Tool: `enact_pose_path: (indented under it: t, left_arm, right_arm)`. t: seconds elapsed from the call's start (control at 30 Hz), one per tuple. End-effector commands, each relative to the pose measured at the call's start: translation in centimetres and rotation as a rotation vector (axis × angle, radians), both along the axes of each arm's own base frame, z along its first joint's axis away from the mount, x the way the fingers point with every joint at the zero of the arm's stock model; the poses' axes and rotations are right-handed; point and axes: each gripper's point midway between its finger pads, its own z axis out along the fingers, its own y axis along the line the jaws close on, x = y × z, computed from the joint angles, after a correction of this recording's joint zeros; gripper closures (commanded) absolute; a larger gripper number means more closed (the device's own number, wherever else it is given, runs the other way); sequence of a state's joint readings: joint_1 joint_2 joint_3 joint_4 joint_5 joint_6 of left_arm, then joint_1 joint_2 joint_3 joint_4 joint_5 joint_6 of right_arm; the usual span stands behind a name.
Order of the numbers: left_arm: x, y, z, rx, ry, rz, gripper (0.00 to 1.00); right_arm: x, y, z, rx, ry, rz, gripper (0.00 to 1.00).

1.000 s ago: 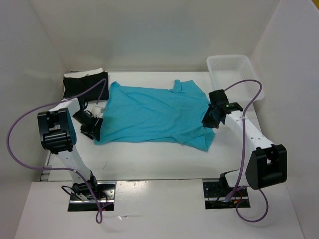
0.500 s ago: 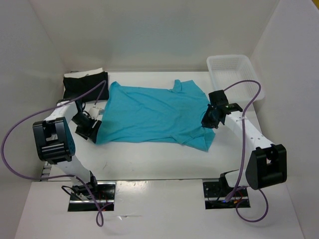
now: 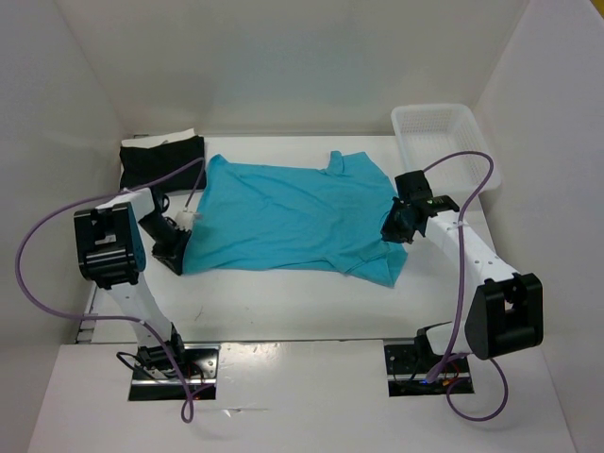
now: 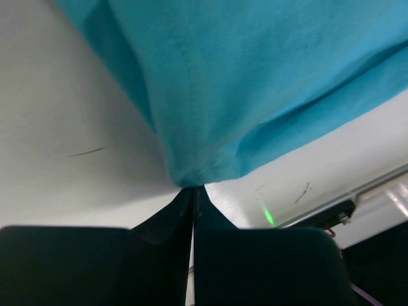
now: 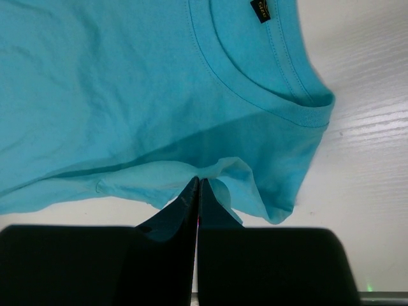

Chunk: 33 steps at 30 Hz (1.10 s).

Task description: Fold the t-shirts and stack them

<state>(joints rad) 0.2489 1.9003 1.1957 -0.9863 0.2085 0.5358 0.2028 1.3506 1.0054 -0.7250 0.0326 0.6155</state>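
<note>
A turquoise t-shirt [image 3: 288, 215] lies spread across the white table, its collar toward the right. My left gripper [image 3: 179, 247] is shut on the shirt's near left hem corner [image 4: 194, 172], the cloth bunched at its closed tips [image 4: 193, 191]. My right gripper [image 3: 394, 229] is shut on a fold of the shirt's right edge beside the collar [image 5: 255, 95], its tips [image 5: 198, 183] pinched together under the cloth. A folded black t-shirt [image 3: 160, 160] rests at the back left.
A white plastic basket [image 3: 444, 142] stands at the back right corner. White walls enclose the table on three sides. Purple cables [image 3: 38, 236] loop off both arms. The table's near edge [image 3: 283, 326] runs in front of the shirt.
My left gripper has closed on the shirt's left hem corner after standing open beside it. The right gripper has held still on the shirt.
</note>
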Motion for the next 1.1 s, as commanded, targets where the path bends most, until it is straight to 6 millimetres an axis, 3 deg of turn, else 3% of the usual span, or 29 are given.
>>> enact_pose_path:
  t: [0.0,0.07,0.2,0.23,0.37,0.5,0.57,0.8,0.83,1.07]
  left_arm:
    - [0.9,-2.0,-1.2,-0.110,-0.008,0.004,1.00]
    - [1.5,-2.0,-0.3,-0.114,-0.040,0.005,1.00]
    - [4.5,-2.0,4.1,-0.120,-0.179,0.014,1.00]
    - [6.6,-1.7,5.8,-0.112,-0.254,0.009,1.00]
    - [9.9,-1.4,9.0,-0.116,-0.333,0.031,1.00]
    - [11.7,-1.4,9.2,-0.135,-0.328,0.060,1.00]
    - [12.4,-1.2,8.8,-0.137,-0.322,0.071,1.00]
    - [18.5,-0.8,10.3,-0.144,-0.417,0.125,1.00]
    - [18.8,-1.2,10.2,-0.147,-0.415,0.125,1.00]
    - [19.6,-1.4,8.1,-0.113,-0.376,0.128,1.00]
  right_arm:
    - [0.7,-0.4,0.6,-0.017,-0.039,-0.008,1.00]
    - [0.8,-0.7,0.6,-0.017,-0.038,-0.017,1.00]
    - [0.9,-1.5,1.0,-0.048,-0.040,-0.031,1.00]
    - [1.2,-1.5,1.4,-0.052,-0.053,-0.021,1.00]
    - [3.5,-3.1,3.3,-0.082,-0.096,-0.045,1.00]
    - [6.7,-4.0,5.2,-0.099,-0.146,-0.043,1.00]
    - [7.8,-4.0,4.7,-0.110,-0.137,-0.027,1.00]
    - [11.8,-4.0,3.5,-0.127,-0.122,0.005,1.00]
    - [12.0,-4.0,2.6,-0.134,-0.108,0.015,1.00]
    - [14.5,-3.9,2.1,-0.157,-0.113,0.052,1.00]
